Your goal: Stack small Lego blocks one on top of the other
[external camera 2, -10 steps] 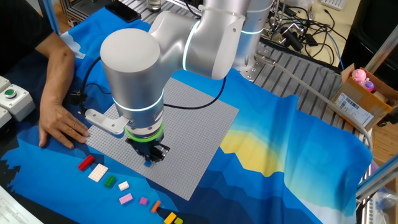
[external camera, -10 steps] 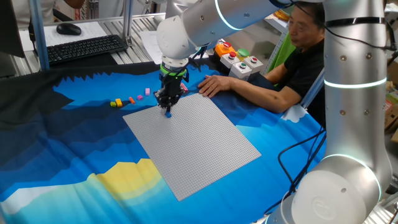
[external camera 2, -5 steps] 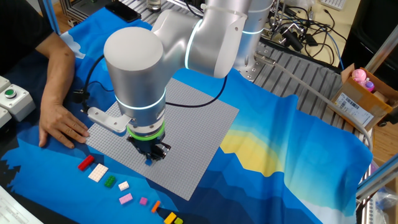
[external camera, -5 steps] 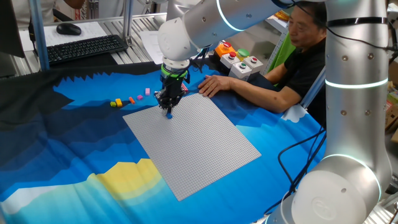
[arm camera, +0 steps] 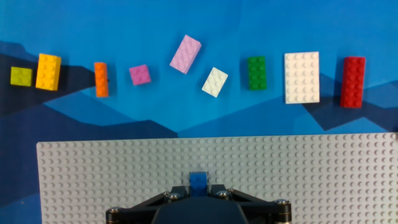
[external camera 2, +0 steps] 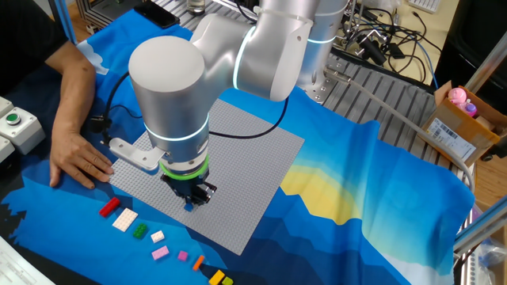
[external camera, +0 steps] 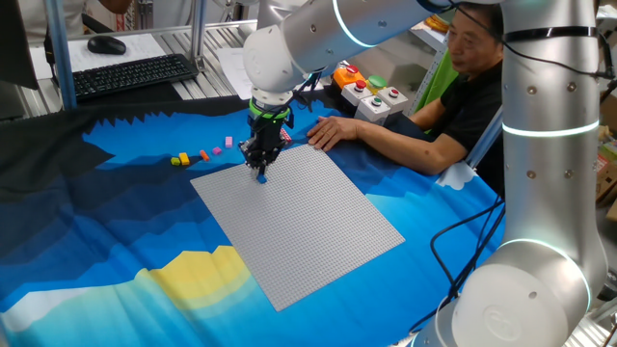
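My gripper (arm camera: 199, 185) is shut on a small blue Lego block (arm camera: 199, 180), held just over the far edge of the grey baseplate (arm camera: 298, 174). From the two fixed views the gripper (external camera: 259, 172) (external camera 2: 190, 204) points straight down at the plate's edge, the blue block (external camera: 260, 177) (external camera 2: 188, 208) at its tip. Beyond the plate, loose small blocks lie in a row on the cloth: lime (arm camera: 20, 76), yellow (arm camera: 48, 71), orange (arm camera: 101, 79), small pink (arm camera: 140, 74), larger pink (arm camera: 186, 54), cream (arm camera: 214, 81), green (arm camera: 256, 72), white (arm camera: 301, 77) and red (arm camera: 352, 81).
A person's hand (external camera 2: 75, 162) rests on the blue cloth beside the baseplate. A grey box with coloured buttons (external camera: 371, 96) stands behind it. A keyboard (external camera: 130, 75) lies at the back left.
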`<state>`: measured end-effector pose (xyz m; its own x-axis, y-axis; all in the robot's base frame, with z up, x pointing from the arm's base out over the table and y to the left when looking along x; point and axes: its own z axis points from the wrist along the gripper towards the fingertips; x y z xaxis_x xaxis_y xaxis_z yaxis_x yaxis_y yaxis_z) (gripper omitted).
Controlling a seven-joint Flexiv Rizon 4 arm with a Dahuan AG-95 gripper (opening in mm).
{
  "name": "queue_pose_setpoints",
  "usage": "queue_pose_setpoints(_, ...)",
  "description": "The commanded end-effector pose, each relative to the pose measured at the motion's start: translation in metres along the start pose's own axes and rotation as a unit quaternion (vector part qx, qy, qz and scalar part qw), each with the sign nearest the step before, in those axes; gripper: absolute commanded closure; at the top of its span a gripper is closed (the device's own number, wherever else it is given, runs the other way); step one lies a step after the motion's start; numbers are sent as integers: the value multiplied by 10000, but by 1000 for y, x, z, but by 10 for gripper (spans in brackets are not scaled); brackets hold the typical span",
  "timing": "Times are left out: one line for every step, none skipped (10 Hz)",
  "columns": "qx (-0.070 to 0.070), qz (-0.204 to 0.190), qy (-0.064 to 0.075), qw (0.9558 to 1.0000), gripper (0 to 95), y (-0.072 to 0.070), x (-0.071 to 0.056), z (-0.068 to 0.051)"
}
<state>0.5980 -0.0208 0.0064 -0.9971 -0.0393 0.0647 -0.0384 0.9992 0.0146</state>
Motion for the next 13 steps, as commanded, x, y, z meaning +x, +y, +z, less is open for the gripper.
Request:
queue_pose_setpoints(2,-12,-18,10000,950,0,0,1)
queue_pose_setpoints(7,-8,-31,10000,950,0,0,1)
queue_pose_setpoints(11,-4,-36,10000,950,0,0,1)
queue_pose_setpoints(16,-6,-42,10000,950,0,0,2)
queue_pose_setpoints(29,-6,-38,10000,950,0,0,2)
queue_pose_setpoints(39,0,-35,10000,950,0,0,1)
queue_pose_setpoints(43,6,-37,10000,760,0,0,1)
queue_pose_setpoints(42,6,-40,10000,760,0,0,1)
queue_pose_setpoints(42,11,-48,10000,760,0,0,1)
queue_pose_setpoints(46,32,-53,10000,570,0,0,1)
queue_pose_setpoints(35,51,-29,10000,570,0,1,-2)
queue_pose_setpoints(27,103,-3,9999,570,-1,3,-10)
queue_pose_setpoints(18,127,16,9999,760,-2,4,-15)
